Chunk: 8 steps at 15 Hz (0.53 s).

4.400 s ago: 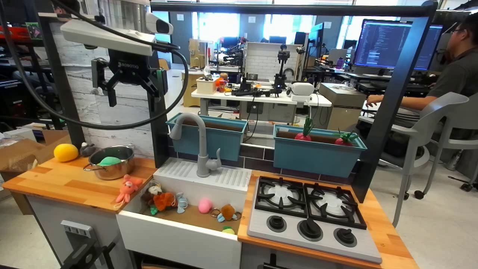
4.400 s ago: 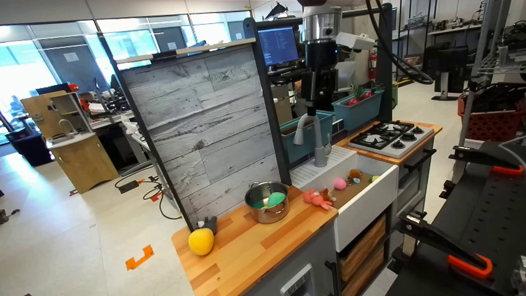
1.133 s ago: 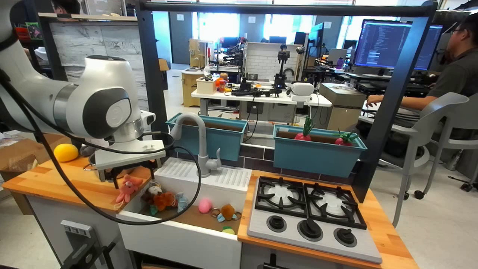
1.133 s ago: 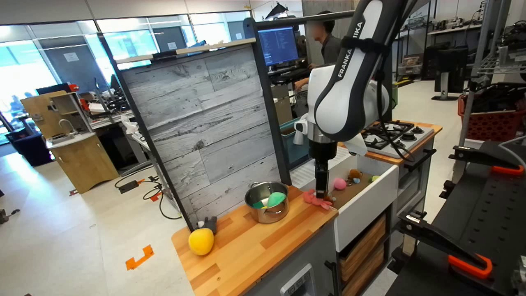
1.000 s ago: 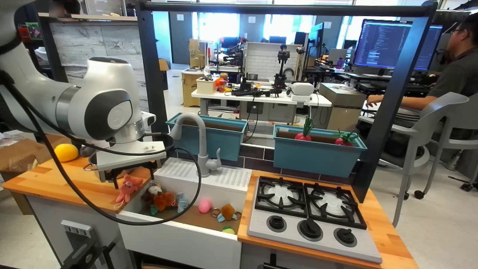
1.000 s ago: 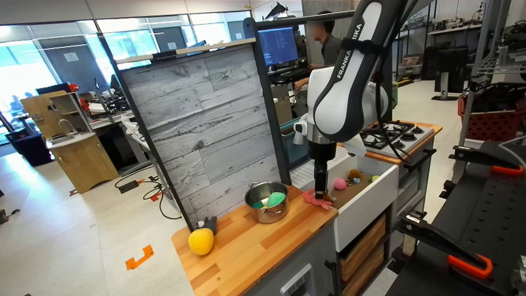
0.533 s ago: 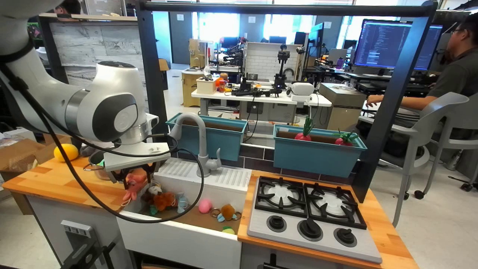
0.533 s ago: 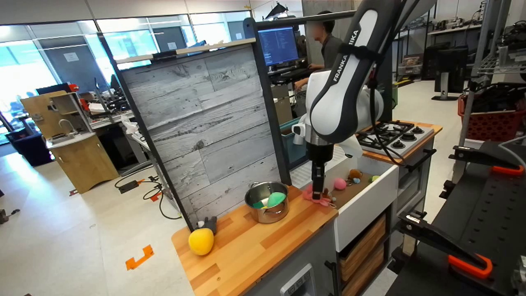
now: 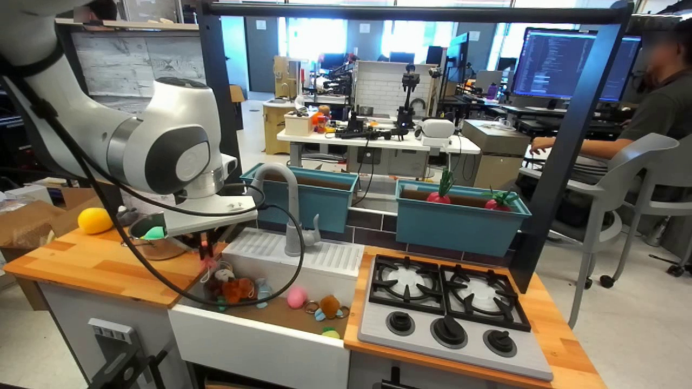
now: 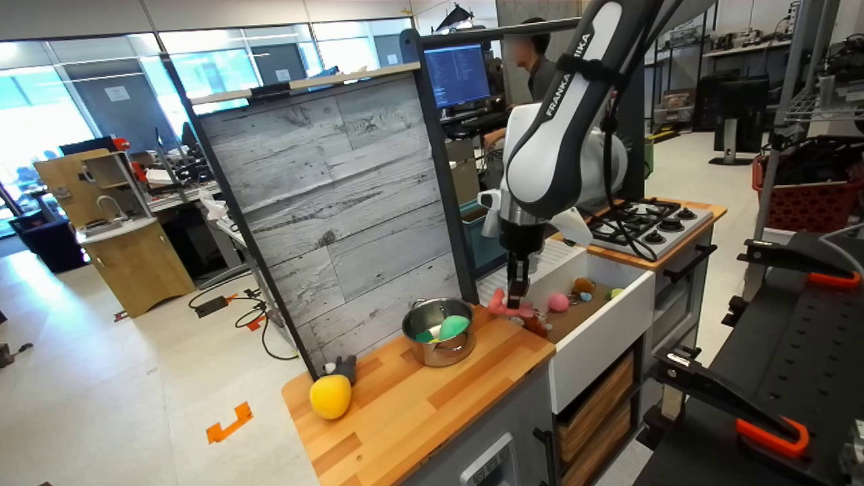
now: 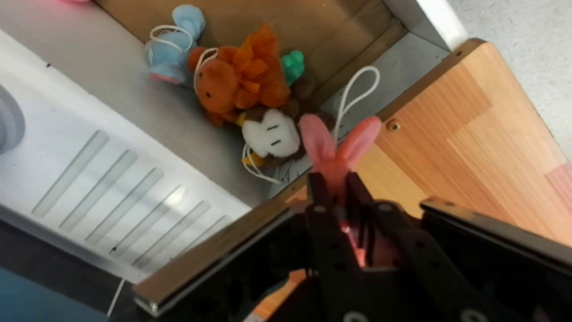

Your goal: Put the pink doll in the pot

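The arm (image 10: 574, 135) slopes down from the upper right of an exterior view, bends at the wrist and points its gripper (image 11: 336, 183) almost straight down. FRANKA reads along the arm, followed by a second word partly covered by a black strap (image 10: 590, 69). The gripper is clamped on the doll (image 11: 334, 167), and in the wrist view two pink lobes jut out past the grip. The doll is held at the edge where the counter (image 10: 405, 412) meets the sink (image 9: 259, 346); whether it touches the wood I cannot tell. Near it on the counter stands the pot (image 10: 428, 352), upright, with a green lump (image 10: 453, 327) and smaller green and yellow bits inside. Farther along, a yellow ball (image 10: 331, 397) sits by a grey toy (image 10: 345, 368). In the sink a white-faced toy (image 11: 272, 134), an orange toy (image 11: 250, 80) and a blue toy (image 11: 165, 56) lie close together, with a pink ball (image 9: 296, 297) and a brown toy (image 9: 328, 307) apart from them. Behind the sink stands a blue planter (image 9: 324, 205), and behind the hob (image 9: 423, 332) another planter (image 9: 459, 229), holding two red radishes (image 9: 438, 199) with green leaves. On a far screen (image 9: 551, 65) run lines of text too small to read, and a white sheet (image 10: 117, 93) by the windows cannot be read either.
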Motion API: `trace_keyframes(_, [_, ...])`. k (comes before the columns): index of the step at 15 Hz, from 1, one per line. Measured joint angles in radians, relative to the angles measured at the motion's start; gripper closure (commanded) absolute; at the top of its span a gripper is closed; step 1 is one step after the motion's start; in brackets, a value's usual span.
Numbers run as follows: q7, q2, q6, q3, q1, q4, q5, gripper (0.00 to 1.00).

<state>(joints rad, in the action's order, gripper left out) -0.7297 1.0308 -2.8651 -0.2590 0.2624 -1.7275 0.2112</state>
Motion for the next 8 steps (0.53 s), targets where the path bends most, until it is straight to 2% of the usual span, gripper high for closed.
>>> trace_keyframes(3, [-0.082, -0.071, -0.041, -0.073, 0.091, -0.084, 0.0, 0.97])
trace_keyframes(8, [-0.245, -0.216, -0.105, -0.234, 0.298, -0.299, -0.004, 0.97])
